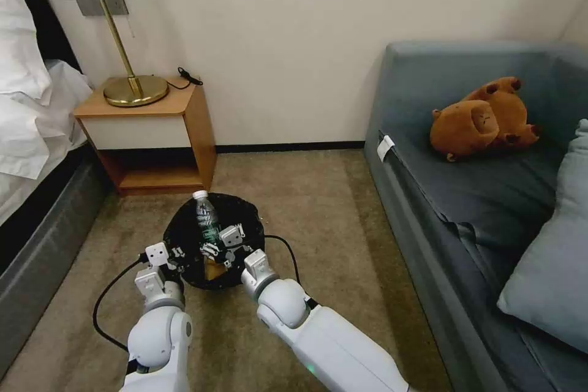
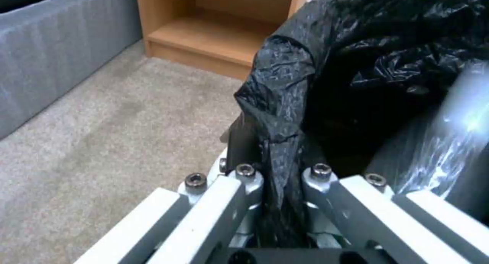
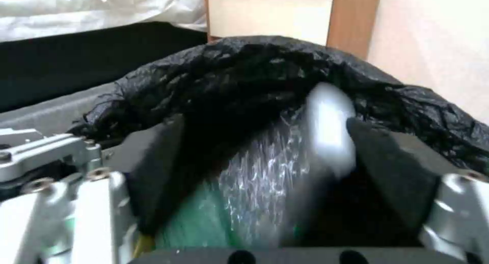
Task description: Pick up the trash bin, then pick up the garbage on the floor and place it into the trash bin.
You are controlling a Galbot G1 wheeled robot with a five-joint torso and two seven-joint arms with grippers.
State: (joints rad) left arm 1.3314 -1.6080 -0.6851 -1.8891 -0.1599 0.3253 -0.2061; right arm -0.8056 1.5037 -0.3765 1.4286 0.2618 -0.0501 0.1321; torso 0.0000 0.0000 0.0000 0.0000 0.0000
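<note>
Carpeted floor (image 1: pixel 318 208); left gripper (image 2: pixel 279 203) pinches trash bin (image 1: pixel 184 239)

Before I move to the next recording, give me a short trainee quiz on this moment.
1. True or false: the left hand is shut on the crinkled black bag at the rim of the small round trash bin.
2. The small clear plastic bottle with a green label is: A) lying flat on the carpet; B) in the bin, cap upward, between the right hand's spread fingers; C) on the wooden nightstand.
3. Fill in: the brown plush toy lies on the grey-blue ____.

Key: 1 true; 2 B; 3 sofa.
</note>
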